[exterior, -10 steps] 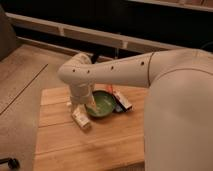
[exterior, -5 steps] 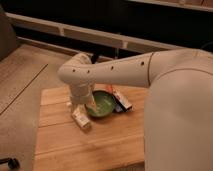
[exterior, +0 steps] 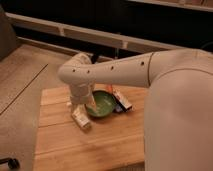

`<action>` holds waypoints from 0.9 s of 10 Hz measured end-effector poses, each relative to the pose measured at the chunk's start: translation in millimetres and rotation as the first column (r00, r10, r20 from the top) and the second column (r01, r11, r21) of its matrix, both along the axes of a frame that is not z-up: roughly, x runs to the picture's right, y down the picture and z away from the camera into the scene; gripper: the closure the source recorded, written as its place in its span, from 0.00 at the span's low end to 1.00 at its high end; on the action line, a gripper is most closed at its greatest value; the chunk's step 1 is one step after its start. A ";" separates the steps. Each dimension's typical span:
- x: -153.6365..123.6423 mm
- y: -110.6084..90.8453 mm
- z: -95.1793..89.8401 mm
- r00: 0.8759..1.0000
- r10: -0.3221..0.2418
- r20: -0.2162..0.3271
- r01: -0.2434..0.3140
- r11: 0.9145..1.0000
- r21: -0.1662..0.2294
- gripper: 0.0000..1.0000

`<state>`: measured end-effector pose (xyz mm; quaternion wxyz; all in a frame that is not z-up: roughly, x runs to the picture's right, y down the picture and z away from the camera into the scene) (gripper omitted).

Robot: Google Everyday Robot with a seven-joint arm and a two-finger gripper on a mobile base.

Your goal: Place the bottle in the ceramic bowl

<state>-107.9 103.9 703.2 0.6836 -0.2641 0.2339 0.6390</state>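
The green ceramic bowl [exterior: 103, 104] sits near the middle of the wooden table [exterior: 100, 145]. The pale bottle [exterior: 81, 118] with its tan label lies on the table just left of the bowl, close to its rim. My gripper [exterior: 78, 106] hangs under the white wrist, right above the bottle and beside the bowl's left edge. The wrist hides most of it, and I cannot tell whether it touches the bottle.
A dark-and-white oblong item [exterior: 122, 101] with an orange-red part lies against the bowl's right side. My large white arm [exterior: 170, 100] covers the table's right part. Grey floor [exterior: 20, 90] lies to the left, and a dark counter with a rail [exterior: 100, 37] stands behind.
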 end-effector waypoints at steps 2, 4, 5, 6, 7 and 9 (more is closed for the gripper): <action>0.2 -0.1 0.0 1.000 0.001 0.000 -0.001 1.000 0.000 0.35; -0.1 -0.2 -0.1 1.000 0.000 0.000 0.000 1.000 0.000 0.35; -0.3 -0.6 0.0 1.000 -0.003 0.000 0.003 1.000 0.002 0.35; 0.5 -6.9 2.1 1.000 -0.020 0.001 0.020 1.000 0.023 0.35; 1.6 -12.3 4.7 0.999 -0.037 0.003 0.036 0.999 0.039 0.35; 17.1 -61.2 29.3 0.989 -0.147 -0.016 0.147 0.975 0.167 0.35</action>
